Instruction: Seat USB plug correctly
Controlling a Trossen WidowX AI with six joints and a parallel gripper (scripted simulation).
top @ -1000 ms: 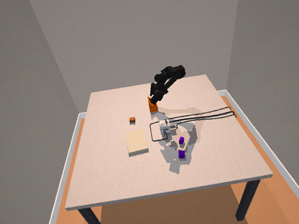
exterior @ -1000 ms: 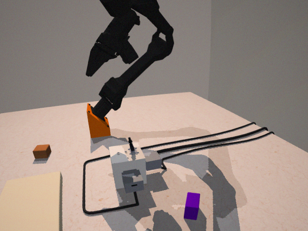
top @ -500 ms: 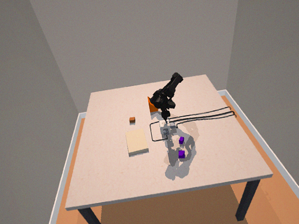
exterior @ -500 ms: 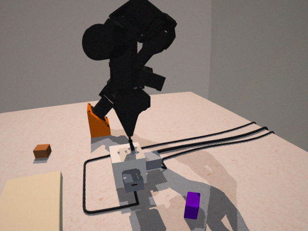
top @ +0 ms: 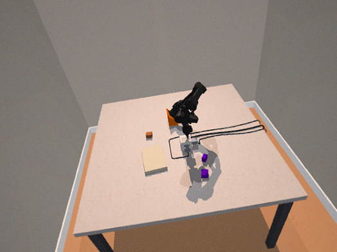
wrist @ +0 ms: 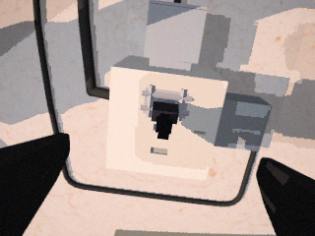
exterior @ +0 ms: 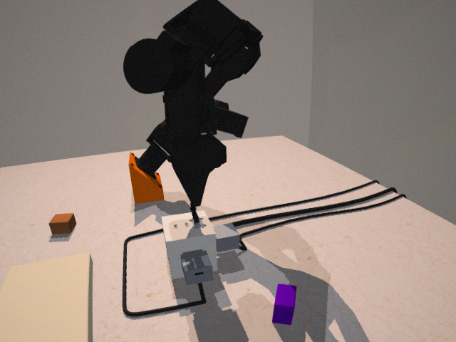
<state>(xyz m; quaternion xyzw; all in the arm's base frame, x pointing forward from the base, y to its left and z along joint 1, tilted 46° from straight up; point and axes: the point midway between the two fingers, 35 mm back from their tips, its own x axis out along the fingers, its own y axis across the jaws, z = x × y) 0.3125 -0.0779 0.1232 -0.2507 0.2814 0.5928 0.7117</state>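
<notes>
The white power cube [top: 182, 139] [exterior: 172, 254] [wrist: 123, 123] stands on the table. The black USB plug [exterior: 194, 216] [wrist: 165, 112] stands up out of its top face. How deep it sits and which way round it is cannot be read. My gripper [top: 187, 134] [exterior: 197, 205] [wrist: 163, 154] is open and empty, pointing down just above the plug. In the wrist view the fingertips stand wide to the left and right of the cube, and the plug shows between them, a little higher in the picture. One finger hides the other in the exterior view.
Grey plugs [exterior: 197, 268] [exterior: 226, 237] [wrist: 177, 36] [wrist: 243, 123] stick out of two cube sides. A black cable [exterior: 125, 276] loops left; others run right. A cream slab [top: 153, 157] [exterior: 48, 298], brown block [top: 148, 135] [exterior: 61, 224] and two purple blocks [top: 204, 157] [top: 204, 173] lie nearby.
</notes>
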